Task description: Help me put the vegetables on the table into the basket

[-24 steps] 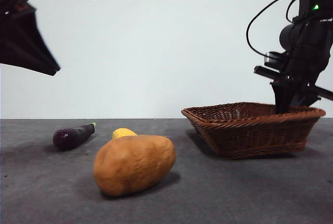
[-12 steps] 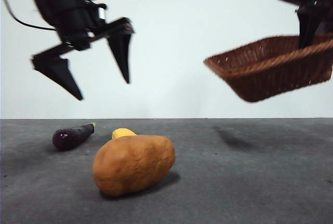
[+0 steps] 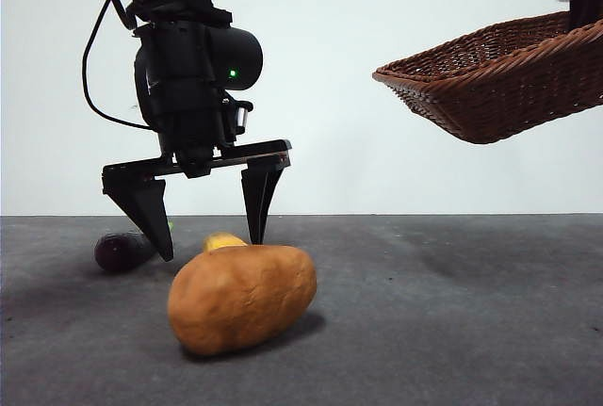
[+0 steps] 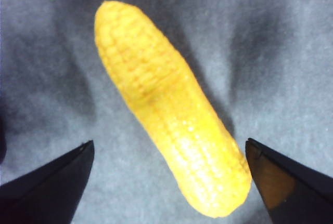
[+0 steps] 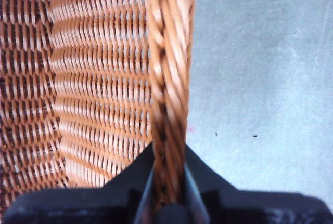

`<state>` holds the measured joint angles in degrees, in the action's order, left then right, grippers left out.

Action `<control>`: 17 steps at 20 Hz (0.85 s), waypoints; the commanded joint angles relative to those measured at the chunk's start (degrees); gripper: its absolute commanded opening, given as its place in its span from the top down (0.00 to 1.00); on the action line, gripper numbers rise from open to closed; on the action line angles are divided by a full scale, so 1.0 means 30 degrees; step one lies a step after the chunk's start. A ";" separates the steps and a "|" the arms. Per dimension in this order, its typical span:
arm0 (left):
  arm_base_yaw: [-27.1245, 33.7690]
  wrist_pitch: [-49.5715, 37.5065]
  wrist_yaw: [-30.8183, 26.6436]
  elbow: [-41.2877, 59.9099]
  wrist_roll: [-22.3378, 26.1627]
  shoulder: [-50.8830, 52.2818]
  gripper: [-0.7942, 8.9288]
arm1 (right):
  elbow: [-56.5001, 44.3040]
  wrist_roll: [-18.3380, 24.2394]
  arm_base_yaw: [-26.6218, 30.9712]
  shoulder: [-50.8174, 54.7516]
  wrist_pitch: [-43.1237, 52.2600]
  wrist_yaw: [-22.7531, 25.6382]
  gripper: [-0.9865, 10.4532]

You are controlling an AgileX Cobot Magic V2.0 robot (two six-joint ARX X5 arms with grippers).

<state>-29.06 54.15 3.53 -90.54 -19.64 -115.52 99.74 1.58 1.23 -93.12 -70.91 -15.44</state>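
Note:
My left gripper [image 3: 209, 241] is open, its jaws straddling the small yellow vegetable [image 3: 224, 240], a corn cob, which lies between them in the left wrist view [image 4: 166, 109]. The tan potato [image 3: 242, 297] lies on the table [image 3: 443, 312] in front of it and hides most of the cob. The dark-purple eggplant [image 3: 121, 251] lies to the left, partly behind a jaw. My right gripper [image 5: 167, 203] is shut on the braided rim [image 5: 169, 78] of the wicker basket [image 3: 499, 81] and holds it tilted, high above the table at the right.
A white wall stands behind the table. The dark grey table stretches to the right beneath the raised basket. The basket's inside [image 5: 78, 89] shows only its weave.
My left gripper has come down from above the eggplant and cob until its open jaws stand around the cob. The basket has risen a little further.

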 commanded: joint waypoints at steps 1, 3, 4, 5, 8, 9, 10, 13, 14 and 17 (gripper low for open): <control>-0.0204 -0.0503 -0.0051 0.0022 -0.0313 -0.0568 0.42 | 0.0131 0.0226 -0.0015 0.0248 0.0066 -0.0233 0.92; -0.0248 -0.1027 -0.0051 0.0015 -0.0328 -0.0576 0.45 | 0.0131 0.0364 -0.0015 0.0248 0.0051 -0.0226 0.92; -0.0262 -0.1239 -0.0058 0.0022 -0.0364 -0.0576 0.45 | 0.0131 0.0372 -0.0015 0.0248 0.0051 -0.0226 0.92; -0.0262 -0.1501 -0.0058 0.0022 -0.0364 -0.0583 0.45 | 0.0131 0.0379 -0.0015 0.0248 0.0051 -0.0226 0.92; -0.0262 -0.1683 -0.0051 0.0022 -0.0364 -0.0612 0.51 | 0.0131 0.0401 -0.0015 0.0248 0.0022 -0.0233 0.92; -0.0262 -0.1683 -0.0058 0.0022 -0.0321 -0.0634 0.51 | 0.0131 0.0393 -0.0022 0.0248 0.0022 -0.0248 0.92; -0.0262 -0.1690 -0.0051 0.0022 -0.0328 -0.0729 0.51 | 0.0131 0.0401 -0.0022 0.0248 0.0000 -0.0335 0.92; -0.0255 -0.1858 -0.0036 0.0022 -0.0299 -0.1188 0.53 | 0.0131 0.0503 -0.0022 0.0248 -0.0313 -0.0357 0.92; -0.0240 -0.1872 -0.0036 0.0022 -0.0277 -0.1341 0.62 | 0.0131 0.0517 -0.0029 0.0248 -0.0401 -0.0364 0.92; -0.0219 -0.1967 0.0066 -0.0051 -0.0153 -0.1158 0.93 | 0.0131 0.0510 -0.0029 0.0248 -0.0517 -0.0357 0.92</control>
<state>-29.69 48.40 3.79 -90.67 -20.18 -118.76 99.74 2.83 1.19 -93.03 -72.88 -15.70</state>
